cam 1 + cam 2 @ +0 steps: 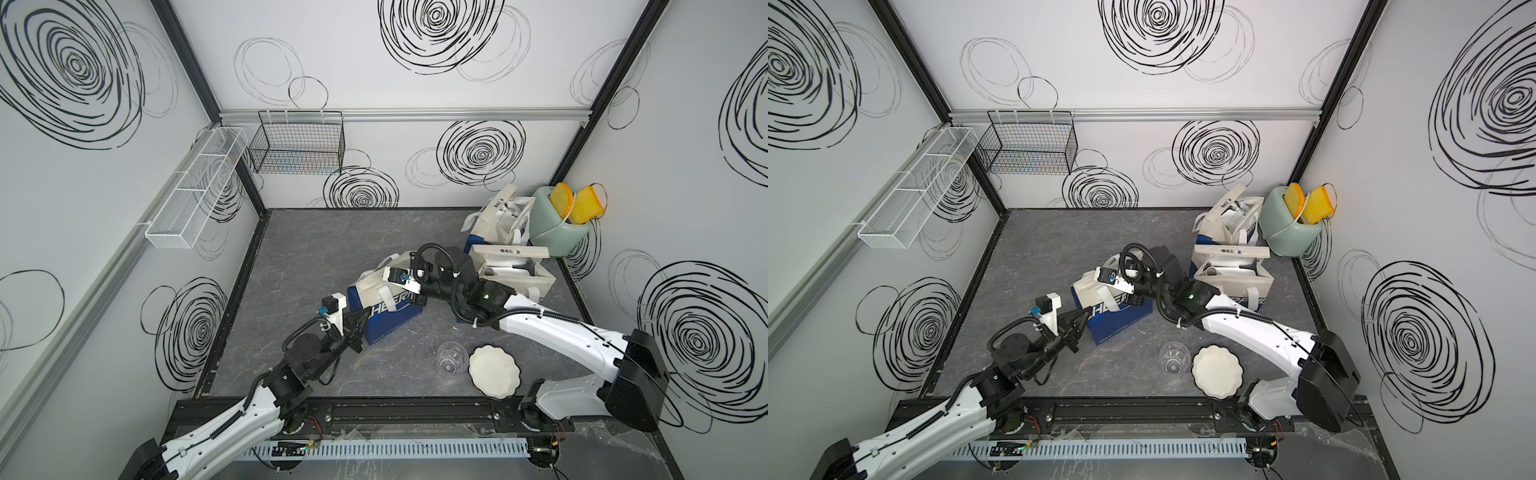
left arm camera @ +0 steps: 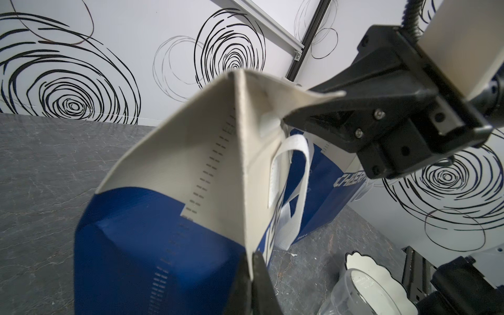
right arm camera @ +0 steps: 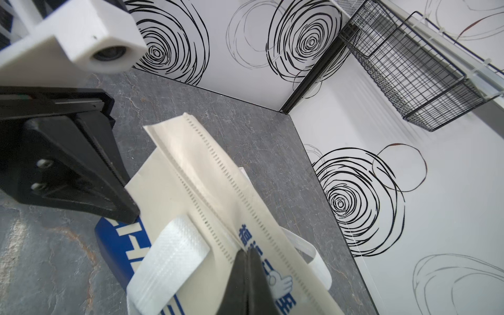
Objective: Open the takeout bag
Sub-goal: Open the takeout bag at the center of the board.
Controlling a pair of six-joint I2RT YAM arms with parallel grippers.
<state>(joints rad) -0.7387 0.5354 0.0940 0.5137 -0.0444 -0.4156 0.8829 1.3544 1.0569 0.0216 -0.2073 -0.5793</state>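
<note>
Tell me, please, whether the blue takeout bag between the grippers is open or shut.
Shut: on the takeout bag, the white top edges meet in one ridge, pinched by right gripper.

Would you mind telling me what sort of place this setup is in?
Likely a robot test enclosure: swirl-printed panels wall in a grey tabletop, with robot arms mounted on a front rail.

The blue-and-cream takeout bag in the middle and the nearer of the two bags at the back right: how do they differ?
The middle bag is folded flat at the top; the back-right bag gapes open. The right gripper pinches the middle bag's top, the left gripper its side edge; none holds the back-right bag. Both are blue below, cream above.
</note>
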